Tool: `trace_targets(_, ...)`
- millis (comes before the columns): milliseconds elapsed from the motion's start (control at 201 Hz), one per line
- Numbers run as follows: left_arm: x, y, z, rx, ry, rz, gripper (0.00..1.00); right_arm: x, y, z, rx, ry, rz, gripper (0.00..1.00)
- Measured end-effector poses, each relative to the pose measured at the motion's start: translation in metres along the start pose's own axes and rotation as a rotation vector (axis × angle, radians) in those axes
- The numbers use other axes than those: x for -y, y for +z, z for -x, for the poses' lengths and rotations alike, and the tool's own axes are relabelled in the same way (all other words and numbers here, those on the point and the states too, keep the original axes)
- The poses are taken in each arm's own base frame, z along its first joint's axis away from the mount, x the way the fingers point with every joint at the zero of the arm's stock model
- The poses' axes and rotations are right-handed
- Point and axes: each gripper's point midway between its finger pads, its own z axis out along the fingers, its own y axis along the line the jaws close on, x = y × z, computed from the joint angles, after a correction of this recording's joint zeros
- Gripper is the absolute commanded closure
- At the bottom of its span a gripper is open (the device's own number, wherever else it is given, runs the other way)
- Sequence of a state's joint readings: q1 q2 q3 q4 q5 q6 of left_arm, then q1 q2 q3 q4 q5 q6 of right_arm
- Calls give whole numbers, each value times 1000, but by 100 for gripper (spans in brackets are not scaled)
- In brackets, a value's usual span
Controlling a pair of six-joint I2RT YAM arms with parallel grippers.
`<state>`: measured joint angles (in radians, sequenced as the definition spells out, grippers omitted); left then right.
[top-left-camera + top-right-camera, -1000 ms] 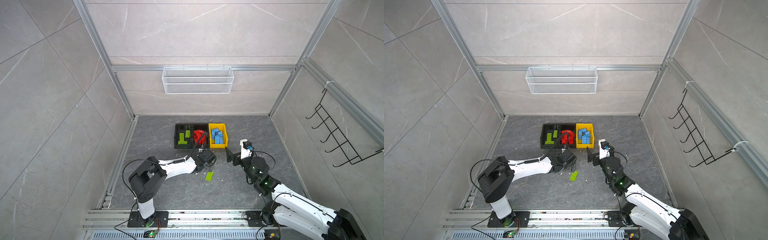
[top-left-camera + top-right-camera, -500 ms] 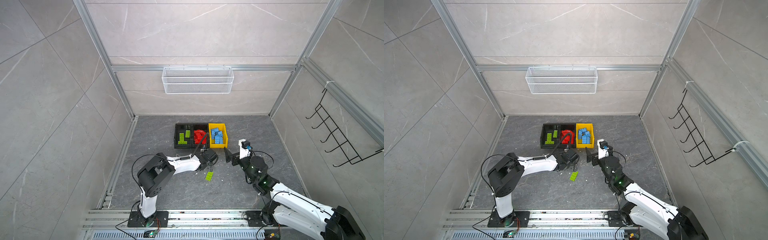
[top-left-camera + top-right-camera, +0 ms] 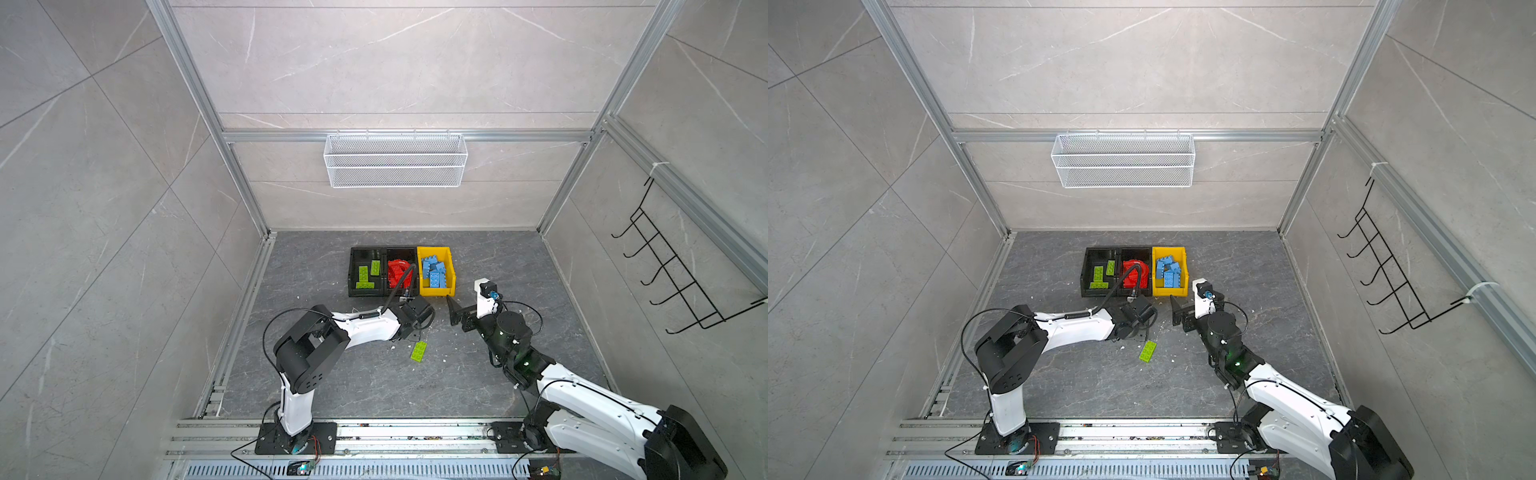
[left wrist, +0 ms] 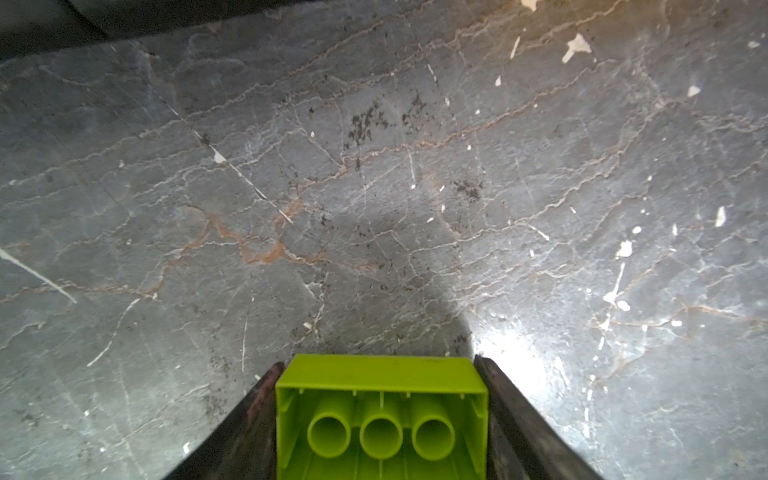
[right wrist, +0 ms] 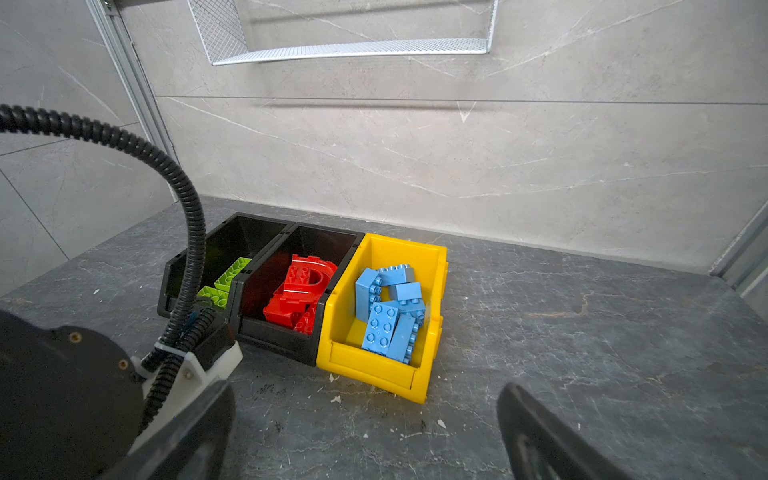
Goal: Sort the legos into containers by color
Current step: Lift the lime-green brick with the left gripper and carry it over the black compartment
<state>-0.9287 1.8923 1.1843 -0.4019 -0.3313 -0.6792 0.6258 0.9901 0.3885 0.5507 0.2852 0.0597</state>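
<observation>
Cable (image 5: 189, 199) crosses green-brick bin (image 5: 245, 232) — basket (image 5: 353, 46) above.

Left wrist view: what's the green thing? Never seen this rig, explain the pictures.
Two robots: left arm and right arm, each ending in jaws. The wide pictures come from one overhead camera pair; the others from a camera on each wrist. The green thing is a brick, hollow side toward the camera; the left jaws are shut on it. The right jaws stand open, empty. No second green brick lies loose on the table. Three bins hold sorted bricks: left bin green, middle bin red, yellow bin blue.
</observation>
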Motion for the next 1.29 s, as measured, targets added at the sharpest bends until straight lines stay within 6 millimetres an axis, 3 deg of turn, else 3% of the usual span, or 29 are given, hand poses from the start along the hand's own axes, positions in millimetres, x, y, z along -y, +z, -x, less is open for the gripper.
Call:
trace_targets(299, -2, -5, 1, 5, -2, -2, 35, 1, 0, 0, 0, 0, -4, 0)
trace_targets(463, -8, -27, 7, 45, -13, -21, 34, 4, -7, 12, 36, 10, -10, 0)
trace_targets(632, -12, -70, 34, 145, 6, -60, 32, 12, -21, 30, 88, 10, -38, 0)
trace_targets(732, -20, -91, 54, 193, 17, -72, 32, 17, -25, 25, 51, -11, -64, 0)
trace_targets(832, -41, -102, 77, 233, 1, -67, 32, 21, -30, 20, 25, -18, -77, 0)
trace_targets(1046, -101, -97, 130, 284, -27, 8, 31, 26, -37, 13, 31, -14, -91, 0)
trace_targets(1165, -114, -87, 159, 316, -16, 14, 31, 24, -34, 8, 11, -20, -86, 0)
trace_targets(1295, -120, -64, 174, 304, 9, 3, 30, 24, -33, 3, -9, -27, -86, 0)
